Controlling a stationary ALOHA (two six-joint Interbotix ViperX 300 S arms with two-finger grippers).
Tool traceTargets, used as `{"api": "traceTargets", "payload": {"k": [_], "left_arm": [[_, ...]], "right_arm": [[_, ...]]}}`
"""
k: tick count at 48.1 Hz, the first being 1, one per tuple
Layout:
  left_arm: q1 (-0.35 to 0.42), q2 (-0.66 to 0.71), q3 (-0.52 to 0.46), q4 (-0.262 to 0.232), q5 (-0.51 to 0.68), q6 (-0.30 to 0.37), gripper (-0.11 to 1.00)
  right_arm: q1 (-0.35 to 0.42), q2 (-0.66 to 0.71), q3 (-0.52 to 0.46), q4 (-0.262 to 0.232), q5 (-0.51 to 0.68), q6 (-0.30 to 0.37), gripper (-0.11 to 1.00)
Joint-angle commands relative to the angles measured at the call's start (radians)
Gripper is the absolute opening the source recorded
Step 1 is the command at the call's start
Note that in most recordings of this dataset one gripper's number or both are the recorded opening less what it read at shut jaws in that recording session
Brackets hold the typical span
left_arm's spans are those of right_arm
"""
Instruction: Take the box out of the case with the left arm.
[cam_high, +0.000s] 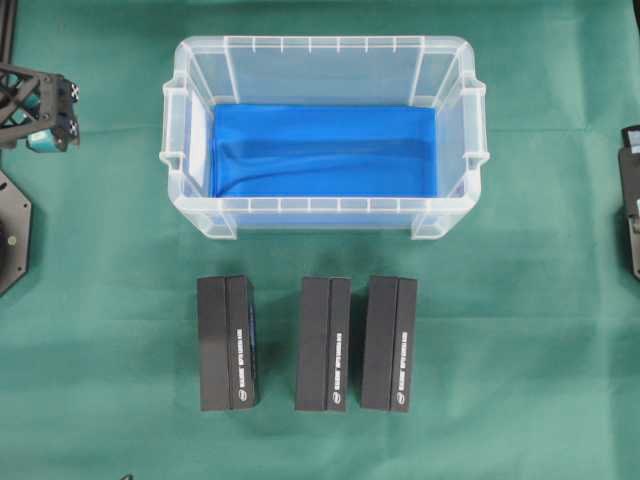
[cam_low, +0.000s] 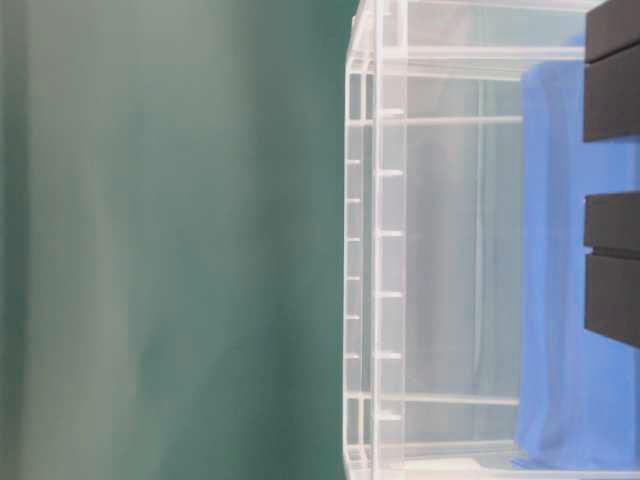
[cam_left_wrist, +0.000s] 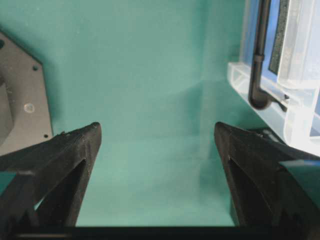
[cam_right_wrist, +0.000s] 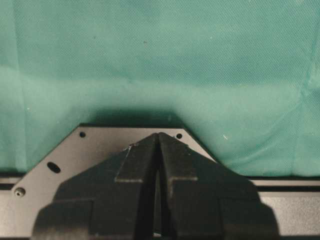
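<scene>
The clear case stands at the table's back middle, and only its blue cloth shows inside. Three black boxes lie side by side on the green cloth in front of it: left, middle, right. My left gripper is at the far left, away from the case and boxes. In the left wrist view it is open and empty, with the case corner to its right. My right gripper is shut and empty over its base plate.
The left arm's grey base plate sits at the left table edge. The right arm shows at the right edge. The table-level view shows the case wall and two box ends.
</scene>
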Motion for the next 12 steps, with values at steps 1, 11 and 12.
{"api": "traceTargets", "payload": {"k": [1, 11, 12], "left_arm": [[0.003, -0.003, -0.011, -0.003, -0.003, 0.0, 0.9], [0.005, -0.002, -0.011, -0.003, -0.005, -0.003, 0.9], [0.003, -0.002, -0.011, -0.005, -0.005, -0.003, 0.9]], "right_arm": [[-0.002, 0.002, -0.028, 0.002, 0.002, 0.0, 0.0], [-0.002, 0.002, -0.028, 0.0, 0.002, 0.002, 0.0], [-0.002, 0.002, -0.028, 0.0, 0.0, 0.0, 0.0]]}}
